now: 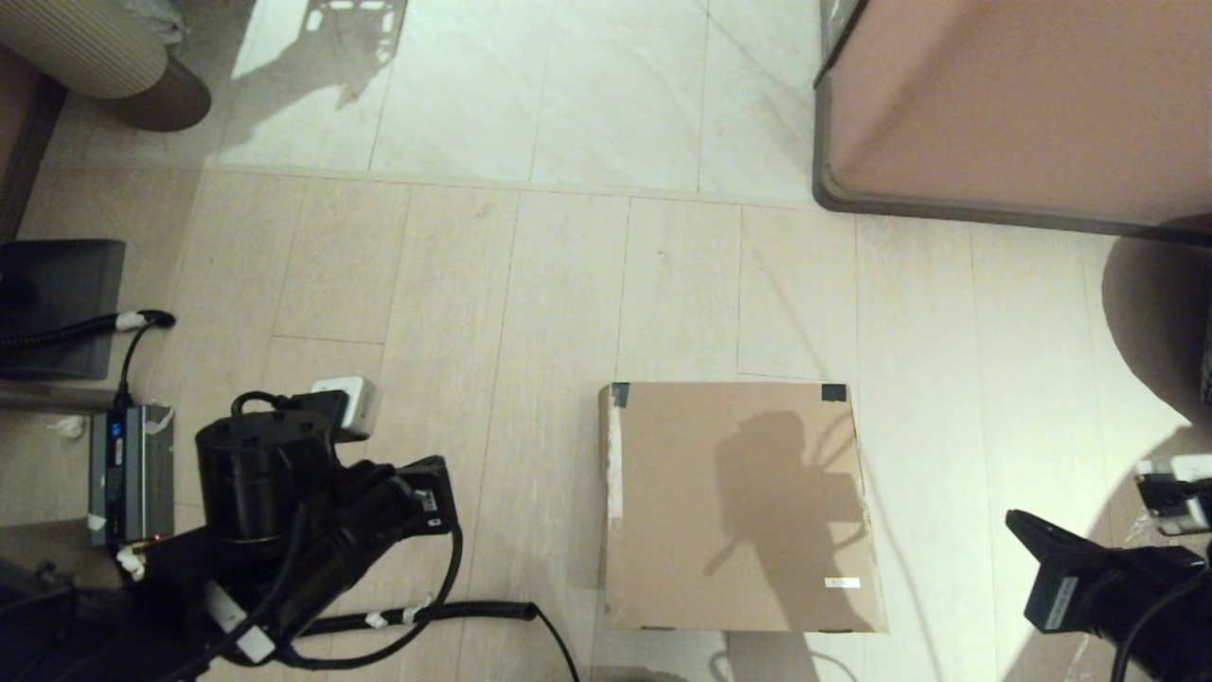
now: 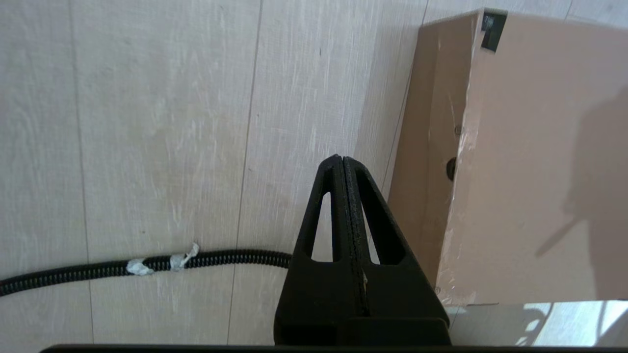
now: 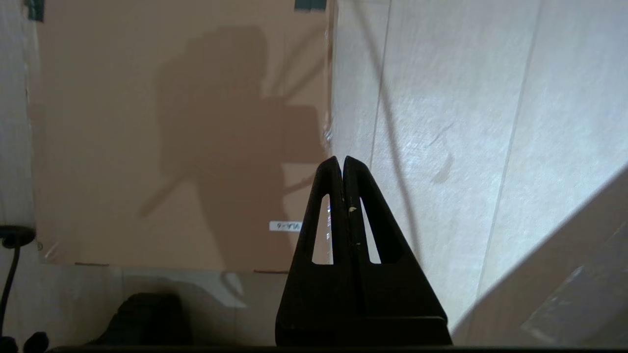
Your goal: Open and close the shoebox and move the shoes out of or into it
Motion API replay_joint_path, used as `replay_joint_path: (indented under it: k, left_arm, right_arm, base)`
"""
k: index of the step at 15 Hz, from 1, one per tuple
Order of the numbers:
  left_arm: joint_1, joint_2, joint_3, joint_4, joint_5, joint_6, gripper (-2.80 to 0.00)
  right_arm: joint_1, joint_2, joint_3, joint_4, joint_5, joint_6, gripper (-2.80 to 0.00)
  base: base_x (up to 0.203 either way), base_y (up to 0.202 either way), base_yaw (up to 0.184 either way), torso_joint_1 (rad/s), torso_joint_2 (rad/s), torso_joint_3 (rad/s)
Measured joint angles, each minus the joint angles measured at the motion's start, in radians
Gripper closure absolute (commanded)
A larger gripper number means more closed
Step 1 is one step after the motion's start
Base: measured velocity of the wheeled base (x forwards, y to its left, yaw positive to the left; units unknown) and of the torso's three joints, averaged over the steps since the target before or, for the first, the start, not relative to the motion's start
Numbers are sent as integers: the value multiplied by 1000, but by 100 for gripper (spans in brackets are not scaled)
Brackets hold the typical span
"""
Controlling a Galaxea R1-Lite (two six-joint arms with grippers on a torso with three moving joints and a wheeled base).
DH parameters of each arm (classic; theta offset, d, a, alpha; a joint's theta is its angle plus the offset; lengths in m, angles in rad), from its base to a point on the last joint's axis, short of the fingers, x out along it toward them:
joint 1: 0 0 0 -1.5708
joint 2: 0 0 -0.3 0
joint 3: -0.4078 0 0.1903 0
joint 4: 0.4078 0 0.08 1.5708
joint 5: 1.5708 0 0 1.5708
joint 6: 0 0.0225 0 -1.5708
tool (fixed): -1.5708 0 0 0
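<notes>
The shoebox stands on the floor in the middle, a plain brown cardboard box with its lid down flat. Black tape marks its two far corners and a small white label sits near the front right. No shoes show in any view. My left gripper is shut on nothing, high over the floor just left of the shoebox. My right gripper is also shut and empty, hanging near the right front corner of the shoebox. The left arm and right arm sit at the bottom corners.
A large pinkish-brown cabinet fills the far right. A black coiled cable runs along the floor from the left arm toward the box's front. A grey power unit and a dark panel lie at the left.
</notes>
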Motion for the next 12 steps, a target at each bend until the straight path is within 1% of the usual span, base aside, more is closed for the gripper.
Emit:
replay_joint_path:
  k: [2,3,5,7,8,9,10,12]
  left_arm:
    - [-8,20,-5,-4,1,0,0]
    - [-13,27,-7,-6,1,0,0]
    - [-21,46,-20,-9,1,-1,0]
    - [-25,80,-44,-13,1,-4,0]
    - [-27,106,-59,-20,1,-4,0]
    - [-31,141,-81,-34,0,-4,0]
    - [-39,175,-102,-53,0,-3,0]
    - [-76,256,-157,-109,2,-1,0]
  right_arm:
    - [-12,-155,-25,137,4,-29,0]
    - [-17,-247,-50,246,11,-34,0]
    - [-22,-426,-104,547,50,-15,0]
    - [-27,-543,-121,836,91,32,0]
    - [-30,-566,-119,928,116,55,0]
    - [-37,-563,-110,979,144,75,0]
    - [-44,-546,-103,982,161,89,0]
    - [-71,-506,-87,929,181,108,0]
  base:
    - [0,0,0,0,0,0]
    - [0,0,0,0,0,0]
    - [0,0,0,0,0,0]
    - [0,0,0,0,0,0]
    - [0,0,0,0,0,0]
    - [0,0,0,0,0,0]
    - [0,0,0,0,0,0]
    - [0,0,0,0,0,0]
